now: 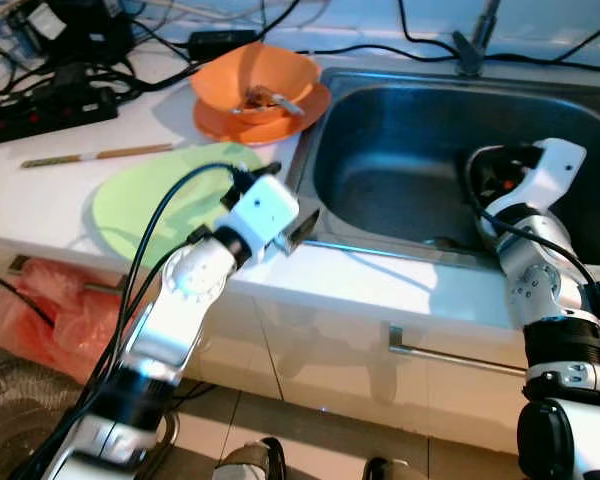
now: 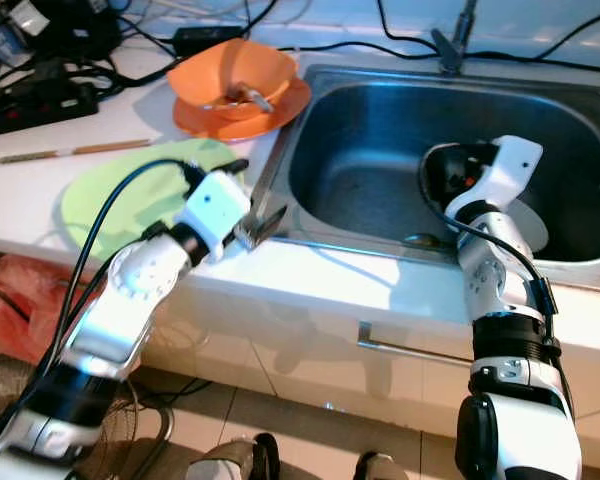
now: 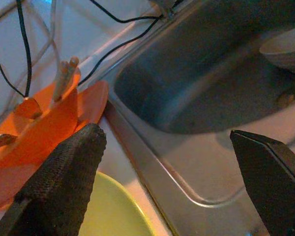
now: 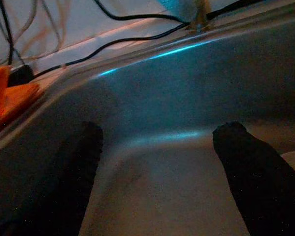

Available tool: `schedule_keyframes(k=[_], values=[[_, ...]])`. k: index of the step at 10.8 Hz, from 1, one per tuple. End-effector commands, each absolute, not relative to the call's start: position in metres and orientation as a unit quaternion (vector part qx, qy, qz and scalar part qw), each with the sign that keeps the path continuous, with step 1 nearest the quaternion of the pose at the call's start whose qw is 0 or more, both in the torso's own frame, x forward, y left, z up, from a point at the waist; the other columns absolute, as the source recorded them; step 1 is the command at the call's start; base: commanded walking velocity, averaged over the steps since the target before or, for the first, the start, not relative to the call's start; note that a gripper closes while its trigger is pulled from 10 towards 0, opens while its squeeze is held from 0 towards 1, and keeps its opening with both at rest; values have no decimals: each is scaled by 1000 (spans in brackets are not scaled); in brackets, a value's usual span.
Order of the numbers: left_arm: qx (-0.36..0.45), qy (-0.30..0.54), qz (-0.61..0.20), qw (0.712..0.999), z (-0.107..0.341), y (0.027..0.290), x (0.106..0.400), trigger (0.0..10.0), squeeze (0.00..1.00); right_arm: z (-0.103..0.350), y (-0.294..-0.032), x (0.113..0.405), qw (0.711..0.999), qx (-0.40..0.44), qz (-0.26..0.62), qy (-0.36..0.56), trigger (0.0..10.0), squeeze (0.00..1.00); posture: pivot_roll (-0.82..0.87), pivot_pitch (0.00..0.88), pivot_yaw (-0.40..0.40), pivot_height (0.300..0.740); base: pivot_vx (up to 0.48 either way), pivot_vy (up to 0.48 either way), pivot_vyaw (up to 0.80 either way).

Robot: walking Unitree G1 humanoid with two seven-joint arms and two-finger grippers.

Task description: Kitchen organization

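My left gripper (image 1: 300, 232) hovers open over the counter's front edge, at the left front corner of the steel sink (image 1: 380, 255). Nothing is between its black fingers (image 3: 64, 182). Just left of it a light green plate (image 1: 150, 195) lies flat on the counter. Farther back an orange bowl (image 1: 255, 80) with utensils in it stands on an orange plate (image 1: 220, 125), next to the sink's left rim. My right gripper (image 4: 157, 147) is down inside the basin, open and empty, pointing toward the left wall. A white bowl (image 3: 285, 49) sits in the sink at its right side.
A pair of chopsticks (image 1: 95, 155) lies on the white counter left of the green plate. A black power strip (image 1: 40, 110) and several cables crowd the back left. The faucet (image 1: 475, 45) rises behind the sink. A red plastic bag (image 1: 40, 310) hangs below the counter.
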State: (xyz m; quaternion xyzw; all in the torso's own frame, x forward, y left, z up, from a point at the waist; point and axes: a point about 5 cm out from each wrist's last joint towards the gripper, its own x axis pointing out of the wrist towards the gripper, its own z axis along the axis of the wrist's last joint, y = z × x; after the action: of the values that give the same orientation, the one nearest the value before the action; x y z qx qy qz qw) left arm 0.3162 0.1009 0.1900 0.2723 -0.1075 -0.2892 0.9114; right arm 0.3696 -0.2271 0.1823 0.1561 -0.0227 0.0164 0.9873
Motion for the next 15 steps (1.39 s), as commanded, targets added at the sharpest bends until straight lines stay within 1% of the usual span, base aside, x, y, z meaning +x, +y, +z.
schedule_keyframes(k=[1,3,4,5,6,7,8,9,10,11,13,14,15], values=[[281,-110,-289,909,191,102,312,10000,1000,187,-221,369,986,162,38,-23,10000,1000,33,108,84,740,0,0,0],[279,-132,-210,928,201,116,310,10000,1000,195,-192,361,974,177,142,-9,10000,1000,44,104,81,740,0,0,0],[285,-128,-201,928,203,120,312,10000,1000,195,-191,360,974,172,149,-8,10000,1000,44,104,81,740,0,0,0],[303,-111,-187,928,207,129,314,10000,1000,194,-193,359,974,169,149,-4,10000,1000,53,104,80,740,0,0,0],[312,-102,-199,923,208,131,311,10000,1000,195,-194,358,974,173,147,-1,10000,1000,60,103,79,740,0,0,0],[320,-99,-229,914,210,127,304,10000,992,194,-195,358,974,175,147,2,10000,1000,71,100,79,740,0,0,0],[343,-98,-258,898,208,122,296,10000,718,193,-193,359,973,175,149,5,10000,1000,75,99,81,740,0,0,0],[346,-98,-276,891,201,123,286,10000,0,194,-190,360,973,176,151,5,10000,1000,78,98,84,740,0,0,0],[346,-97,-279,890,199,123,284,10000,0,194,-190,361,973,176,151,5,10000,1000,78,98,84,740,0,0,0],[370,-88,-287,879,195,125,280,10000,0,193,-190,361,973,176,151,6,10000,1000,81,98,84,740,0,0,0],[390,-79,-282,873,192,130,277,10000,0,194,-189,362,973,177,151,7,10000,1000,86,100,81,740,0,0,0],[418,-76,-274,863,191,135,274,10000,0,195,-188,363,972,177,152,5,10000,1000,89,101,82,740,0,0,0],[428,-70,-270,860,189,138,274,10000,0,195,-188,363,972,177,152,5,10000,1000,90,101,81,740,0,0,0]])
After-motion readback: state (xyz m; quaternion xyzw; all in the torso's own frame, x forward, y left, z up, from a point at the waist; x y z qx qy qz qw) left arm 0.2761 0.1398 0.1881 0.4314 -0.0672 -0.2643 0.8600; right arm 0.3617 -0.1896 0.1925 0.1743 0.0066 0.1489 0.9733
